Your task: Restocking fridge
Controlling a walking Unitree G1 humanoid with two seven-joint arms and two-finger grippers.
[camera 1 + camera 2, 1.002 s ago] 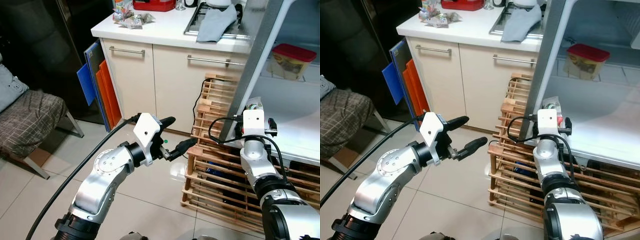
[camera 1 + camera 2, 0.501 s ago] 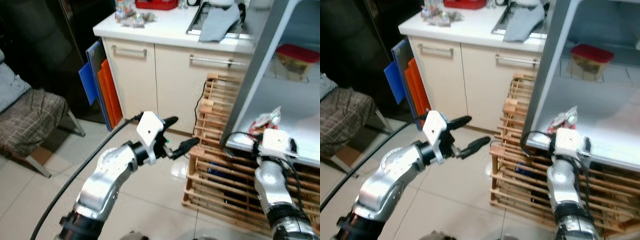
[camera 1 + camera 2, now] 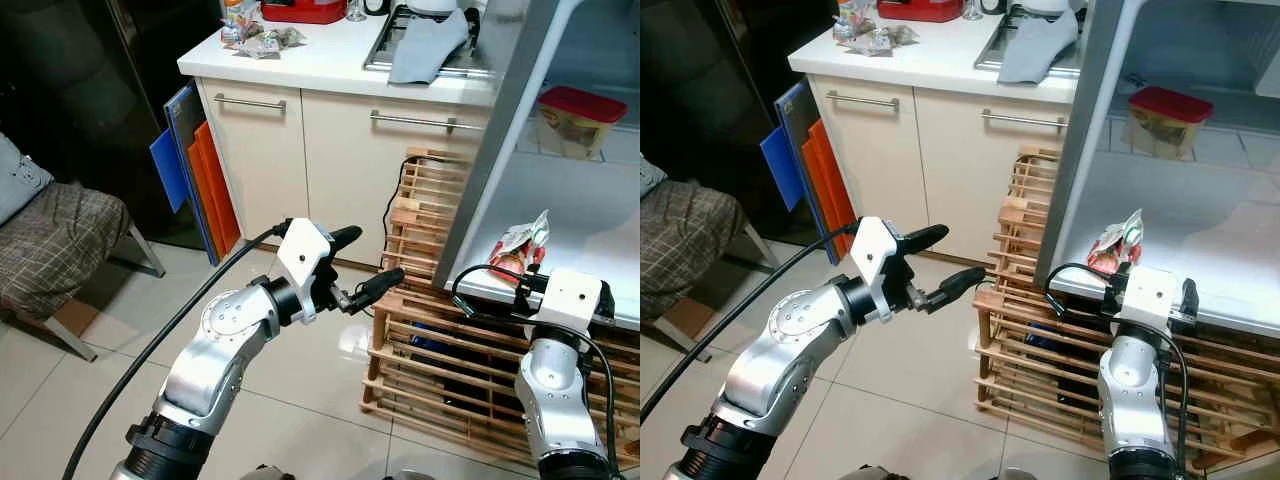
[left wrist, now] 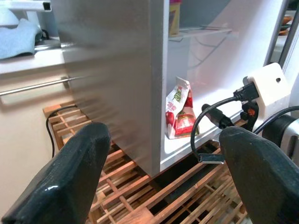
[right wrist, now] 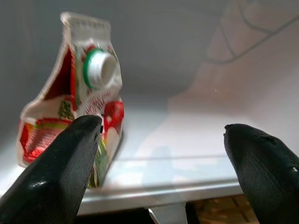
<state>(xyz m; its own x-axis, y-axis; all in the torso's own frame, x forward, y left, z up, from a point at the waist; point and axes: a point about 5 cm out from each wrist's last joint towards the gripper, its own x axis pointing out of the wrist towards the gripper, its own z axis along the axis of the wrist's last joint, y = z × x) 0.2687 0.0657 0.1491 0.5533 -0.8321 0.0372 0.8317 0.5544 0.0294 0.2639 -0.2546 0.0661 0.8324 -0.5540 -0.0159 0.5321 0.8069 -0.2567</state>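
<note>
A red, white and green carton (image 3: 520,250) with a white cap stands on the front left edge of the open fridge's white shelf (image 3: 590,225). My right gripper (image 5: 161,126) is open just in front of that shelf, nothing between its fingers. The carton (image 5: 79,93) is beside one finger (image 5: 70,158), apart from it. The right arm's white wrist (image 3: 575,297) sits below and right of the carton. My left gripper (image 3: 372,255) is open and holds nothing, over the floor left of the fridge. It looks toward the carton (image 4: 180,112).
A red-lidded container (image 3: 572,118) sits on the shelf above. A wooden slatted rack (image 3: 440,340) stands under the fridge edge. Cream cabinets (image 3: 300,150) carry a counter with a grey cloth (image 3: 425,45) and snack packets. Blue and orange boards (image 3: 195,165) lean at left; a chair (image 3: 60,250) stands further left.
My right gripper has let go of the carton and drawn back down and to the right. The carton now stands free on the shelf edge. The left arm has barely moved.
</note>
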